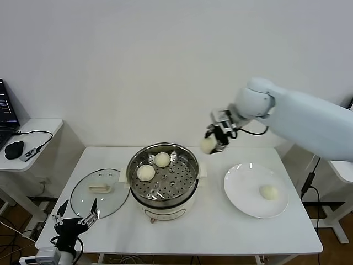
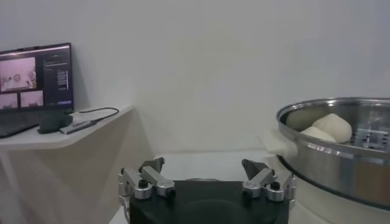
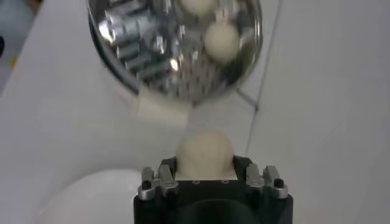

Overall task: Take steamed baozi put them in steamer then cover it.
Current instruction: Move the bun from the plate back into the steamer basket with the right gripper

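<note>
Head view: the right gripper [image 1: 212, 142], clamped on a steamed baozi [image 1: 208, 146], hangs above the table [image 1: 220, 226] beside the steamer [image 1: 163, 178], where two buns sit on the tray. A fourth bun [image 1: 268, 191] lies on the white plate [image 1: 242, 190]; the cover [image 1: 99, 192] rests left of the pot.

Left wrist view: the left gripper [image 2: 207, 181], jaws wide apart, waits well above the table beside the steamer [image 2: 341, 155].

Right wrist view: the bun [image 3: 204, 152] fills the jaws; its far edge is hard to make out.
</note>
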Controlling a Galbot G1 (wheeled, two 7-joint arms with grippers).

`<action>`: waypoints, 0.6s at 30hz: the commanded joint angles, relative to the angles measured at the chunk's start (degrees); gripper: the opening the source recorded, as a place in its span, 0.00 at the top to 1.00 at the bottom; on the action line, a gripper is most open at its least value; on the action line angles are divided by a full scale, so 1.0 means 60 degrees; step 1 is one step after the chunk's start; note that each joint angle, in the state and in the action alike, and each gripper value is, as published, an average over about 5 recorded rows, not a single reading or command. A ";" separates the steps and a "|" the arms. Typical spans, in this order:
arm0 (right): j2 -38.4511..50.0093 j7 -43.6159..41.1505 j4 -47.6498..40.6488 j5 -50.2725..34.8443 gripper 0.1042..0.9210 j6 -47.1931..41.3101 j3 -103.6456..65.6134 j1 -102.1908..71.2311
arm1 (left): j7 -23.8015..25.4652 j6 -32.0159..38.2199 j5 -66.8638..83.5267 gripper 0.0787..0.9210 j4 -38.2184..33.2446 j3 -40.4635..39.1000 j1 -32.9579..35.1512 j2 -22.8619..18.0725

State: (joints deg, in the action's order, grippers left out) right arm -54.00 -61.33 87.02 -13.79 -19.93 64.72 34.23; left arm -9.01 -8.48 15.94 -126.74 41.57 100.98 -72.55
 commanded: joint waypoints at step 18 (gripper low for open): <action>-0.3113 0.1031 -0.0086 0.2530 0.40 0.3195 0.2035 -0.0543 | -0.0019 0.0022 -0.0093 0.12 -0.0165 -0.0049 0.0035 -0.0315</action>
State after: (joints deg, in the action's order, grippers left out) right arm -68.51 -56.46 87.07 -6.89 -7.83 74.04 32.30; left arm -9.10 -8.36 15.43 -127.79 41.30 101.17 -74.35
